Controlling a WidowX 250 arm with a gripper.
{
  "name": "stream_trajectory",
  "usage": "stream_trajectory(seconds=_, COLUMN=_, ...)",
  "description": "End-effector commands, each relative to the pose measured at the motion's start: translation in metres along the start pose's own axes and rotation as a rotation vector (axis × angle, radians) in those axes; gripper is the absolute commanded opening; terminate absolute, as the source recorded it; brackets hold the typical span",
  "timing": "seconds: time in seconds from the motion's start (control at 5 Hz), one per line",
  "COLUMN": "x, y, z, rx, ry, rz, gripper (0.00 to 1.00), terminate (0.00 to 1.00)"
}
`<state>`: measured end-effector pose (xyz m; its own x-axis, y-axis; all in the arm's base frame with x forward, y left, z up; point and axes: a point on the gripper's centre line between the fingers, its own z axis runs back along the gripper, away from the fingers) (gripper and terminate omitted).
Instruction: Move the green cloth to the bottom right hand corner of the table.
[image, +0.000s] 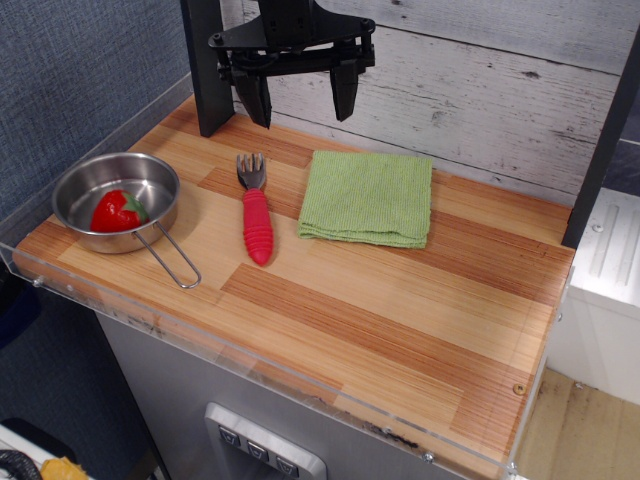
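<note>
- The gripper (300, 100) hangs above the back of the table (400, 330), its two dark fingers (345, 95) spread apart with nothing between them.
- The green cloth (367, 197) lies flat near the back edge, just right of and below the fingers, not touched by them.
- The step in hand looks like the reach for the cloth: I would bring the fingers over it, drop straight down and pinch a thick part of the fold, so all the layers come up together.
- A grip at a thin edge might let the cloth unfold or drag; the near right corner is bare wood, so the path looks free.
- The cloth is a soft folded square with a fine ribbed weave and layered edges.
- A fork (256, 215) with a ribbed red handle lies just left of the cloth, apart from it.
- Further left, a shiny metal pan (118, 200) with a wire handle holds a red strawberry (116, 211).
- The table is striped light and reddish planks behind a clear rim.
</note>
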<state>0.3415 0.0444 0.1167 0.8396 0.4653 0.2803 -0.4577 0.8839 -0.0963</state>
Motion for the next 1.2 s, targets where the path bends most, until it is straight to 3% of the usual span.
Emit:
stream_trajectory(seconds=0.0, x=0.000, y=0.000, z=0.000, rx=0.000, ry=0.000, rz=0.000, gripper=1.00, terminate=0.00)
stream_trajectory(seconds=0.6, x=0.011, y=-0.045, z=-0.055, rx=-0.022, ry=-0.025, rz=-0.057, gripper=1.00, terminate=0.00)
stream_trajectory(seconds=1.0, x=0.015, y=-0.044, z=-0.072, rx=-0.004, ry=0.004, rz=-0.049, gripper=1.00, terminate=0.00)
